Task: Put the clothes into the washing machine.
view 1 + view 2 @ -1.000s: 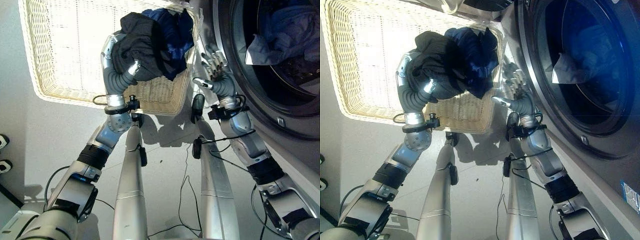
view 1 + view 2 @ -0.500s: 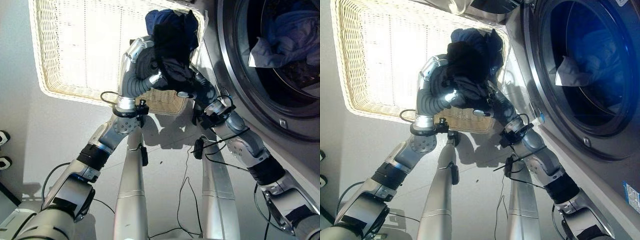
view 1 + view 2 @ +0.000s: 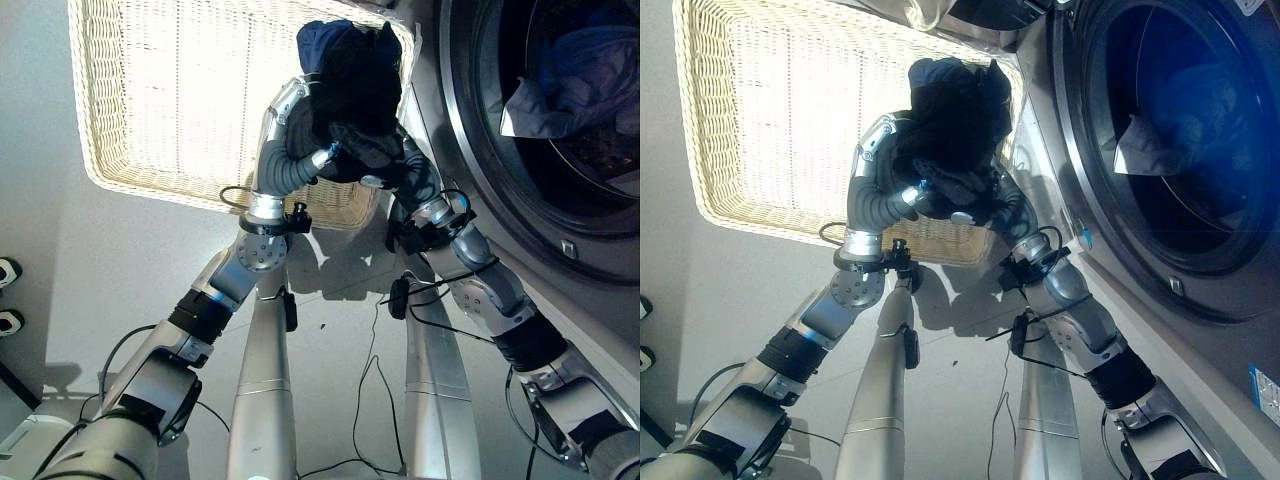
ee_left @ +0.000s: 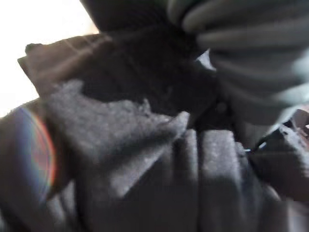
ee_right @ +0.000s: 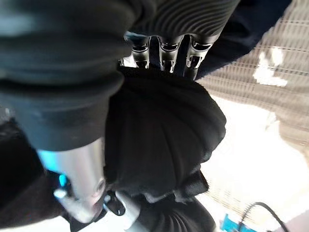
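A bundle of dark clothes (image 3: 352, 85) with a blue garment (image 3: 322, 35) on top hangs over the right corner of the wicker basket (image 3: 150, 185). My left hand (image 3: 325, 158) grips the bundle from below on its left. My right hand (image 3: 380, 180) meets it from the right, thumb under the cloth. In the right wrist view its fingers (image 5: 164, 53) sink into the black cloth (image 5: 159, 130). The left wrist view is close on grey-black fabric (image 4: 145, 169). The washing machine's round opening (image 3: 470, 150) is just right of the hands.
Light-blue clothes (image 3: 570, 80) lie inside the drum. The wide, pale basket reaches to the left. Grey floor lies between the basket and the machine's front.
My left hand has carried the bundle right, towards the machine. My right hand, open beside the basket a second ago, has swung in and begun to close on the bundle.
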### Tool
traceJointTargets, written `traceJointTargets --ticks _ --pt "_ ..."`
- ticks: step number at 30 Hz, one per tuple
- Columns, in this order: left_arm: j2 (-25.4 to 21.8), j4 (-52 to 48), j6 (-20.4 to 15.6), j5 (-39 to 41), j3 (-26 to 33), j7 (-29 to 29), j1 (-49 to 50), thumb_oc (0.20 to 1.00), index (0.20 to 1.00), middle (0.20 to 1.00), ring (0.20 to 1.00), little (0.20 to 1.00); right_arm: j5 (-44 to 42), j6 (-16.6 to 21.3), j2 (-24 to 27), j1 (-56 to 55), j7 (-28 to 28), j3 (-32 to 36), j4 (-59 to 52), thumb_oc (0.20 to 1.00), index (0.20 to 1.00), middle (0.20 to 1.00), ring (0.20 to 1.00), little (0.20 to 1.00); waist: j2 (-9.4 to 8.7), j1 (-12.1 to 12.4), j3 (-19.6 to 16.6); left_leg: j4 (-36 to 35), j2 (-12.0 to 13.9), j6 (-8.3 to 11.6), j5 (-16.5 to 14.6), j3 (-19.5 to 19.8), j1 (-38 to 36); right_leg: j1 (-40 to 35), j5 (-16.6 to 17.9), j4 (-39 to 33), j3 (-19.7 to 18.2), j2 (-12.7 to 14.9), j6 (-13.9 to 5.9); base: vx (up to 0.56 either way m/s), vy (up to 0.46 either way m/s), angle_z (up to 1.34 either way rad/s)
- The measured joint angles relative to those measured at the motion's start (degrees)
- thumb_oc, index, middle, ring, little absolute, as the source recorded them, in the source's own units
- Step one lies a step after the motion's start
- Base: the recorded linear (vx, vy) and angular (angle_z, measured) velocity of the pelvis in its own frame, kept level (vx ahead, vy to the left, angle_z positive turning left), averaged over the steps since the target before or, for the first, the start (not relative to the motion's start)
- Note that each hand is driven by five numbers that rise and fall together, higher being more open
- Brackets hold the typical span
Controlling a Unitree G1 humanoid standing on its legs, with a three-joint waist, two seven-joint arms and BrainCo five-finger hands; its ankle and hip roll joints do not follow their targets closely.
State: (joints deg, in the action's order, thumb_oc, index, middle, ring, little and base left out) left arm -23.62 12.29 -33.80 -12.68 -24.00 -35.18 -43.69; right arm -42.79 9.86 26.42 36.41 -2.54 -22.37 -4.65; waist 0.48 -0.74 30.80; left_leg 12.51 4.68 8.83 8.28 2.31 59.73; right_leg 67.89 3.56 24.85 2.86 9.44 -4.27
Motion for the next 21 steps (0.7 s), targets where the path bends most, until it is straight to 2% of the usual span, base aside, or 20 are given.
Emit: traceJointTargets --ticks 8,20,21 --pt "0.6 -1.0 0.5 0.0 -0.8 0.4 0.1 0.200 0.200 0.200 0.200 0.200 1.1 1.3 -1.0 -0.6 -3.7 0.6 -0.3 0.200 0.200 0.200 0.200 0.200 -0.01 -0.1 0.0 0.0 0.0 0.00 0.0 0.0 0.0 0.0 0.0 0.0 0.0 0.0 0.00 0.00 0.000 0.00" --pt "1.2 -2.5 0.8 -0.1 -1.2 0.5 0.2 0.200 0.200 0.200 0.200 0.200 1.6 2.5 -1.3 -1.7 -5.2 0.7 -1.7 0.200 0.200 0.200 0.200 0.200 -0.02 -0.1 0.0 0.1 0.0 0.00 0.0 0.0 0.0 0.0 0.0 0.0 0.0 0.0 0.00 0.00 0.000 0.00" --pt "1.1 -2.5 0.9 -0.1 -1.4 0.2 0.2 1.000 1.000 1.000 1.000 1.000 1.6 2.7 -1.3 -1.8 -5.3 0.7 -1.7 0.200 0.200 0.200 0.200 0.200 -0.02 -0.1 0.0 0.2 0.0 0.00 0.0 0.0 0.0 -0.1 0.0 0.0 0.0 0.0 0.00 0.00 0.000 0.00"
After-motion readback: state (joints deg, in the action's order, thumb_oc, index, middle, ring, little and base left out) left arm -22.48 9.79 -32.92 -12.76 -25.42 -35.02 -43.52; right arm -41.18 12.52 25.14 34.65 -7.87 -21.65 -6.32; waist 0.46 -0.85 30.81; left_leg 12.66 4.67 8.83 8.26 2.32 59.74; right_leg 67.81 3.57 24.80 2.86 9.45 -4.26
